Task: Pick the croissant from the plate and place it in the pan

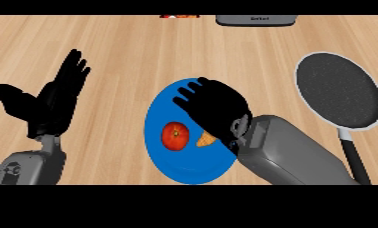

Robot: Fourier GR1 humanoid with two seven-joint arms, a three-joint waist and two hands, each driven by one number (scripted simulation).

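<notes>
so far the task looks barely begun: the croissant [207, 139] lies on the blue plate [184, 169], only a small orange-brown corner of it showing beside the right hand [215, 104], which hangs over the plate's right half and covers most of the pastry. whether the right hand's fingers are curled round the croissant or just hovering above it, i cannot tell, since the hand's back hides them. a red tomato [175, 136] sits just left of the croissant on the same plate. the pan [337, 92] waits well to the right, its dark inside bare, handle pointing near. the left hand [52, 99] rests at the left with fingers straight and spread, holding nothing. left to do, as i judge it: secure the croissant, lift it, carry it right, set it in the pan
</notes>
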